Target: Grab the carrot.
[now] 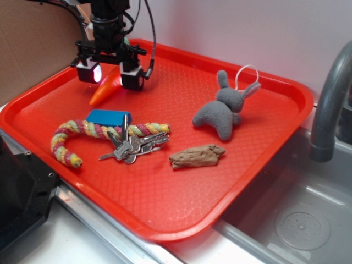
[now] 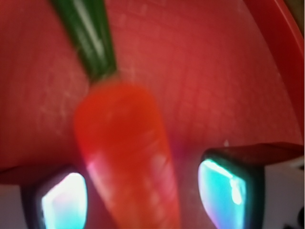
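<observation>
The orange carrot [image 1: 104, 91] lies on the red tray [image 1: 181, 181] at its back left, green stem pointing away. My gripper [image 1: 110, 76] hangs right over it, open, one finger on each side of the carrot. In the wrist view the carrot [image 2: 126, 152] fills the middle, its green stem [image 2: 88, 33] at the top. It runs between the two glowing pads [image 2: 64, 200] with a gap showing on the right side. The pads do not press it.
On the tray lie a blue block [image 1: 108, 117], a multicoloured rope toy [image 1: 82, 135], a bunch of keys [image 1: 133, 146], a brown bark-like piece [image 1: 197, 155] and a grey plush rabbit [image 1: 225, 110]. A sink [image 1: 297, 220] with a grey faucet [image 1: 329, 99] sits right.
</observation>
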Robot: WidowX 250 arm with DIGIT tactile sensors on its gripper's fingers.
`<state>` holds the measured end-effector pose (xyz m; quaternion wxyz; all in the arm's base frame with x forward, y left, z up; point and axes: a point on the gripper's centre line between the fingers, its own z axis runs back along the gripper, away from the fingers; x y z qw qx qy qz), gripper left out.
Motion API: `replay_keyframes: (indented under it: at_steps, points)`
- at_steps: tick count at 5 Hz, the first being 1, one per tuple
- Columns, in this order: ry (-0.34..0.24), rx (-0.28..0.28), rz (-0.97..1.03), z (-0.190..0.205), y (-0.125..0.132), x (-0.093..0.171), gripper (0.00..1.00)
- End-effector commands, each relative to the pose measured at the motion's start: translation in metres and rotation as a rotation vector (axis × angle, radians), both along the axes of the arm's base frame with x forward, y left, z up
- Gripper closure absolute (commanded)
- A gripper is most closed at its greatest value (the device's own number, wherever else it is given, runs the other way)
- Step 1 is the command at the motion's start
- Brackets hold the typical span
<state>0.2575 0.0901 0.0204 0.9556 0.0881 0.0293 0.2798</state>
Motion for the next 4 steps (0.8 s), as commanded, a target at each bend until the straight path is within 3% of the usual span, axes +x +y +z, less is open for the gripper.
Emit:
replay_keyframes:
  at_steps: [1,4]
  points:
    - [-0.024,0.0,-0.019,0.005,0.0,-0.015,1.0]
    - [-0.08,-0.01,-0.112,0.056,-0.016,-0.035,1.0]
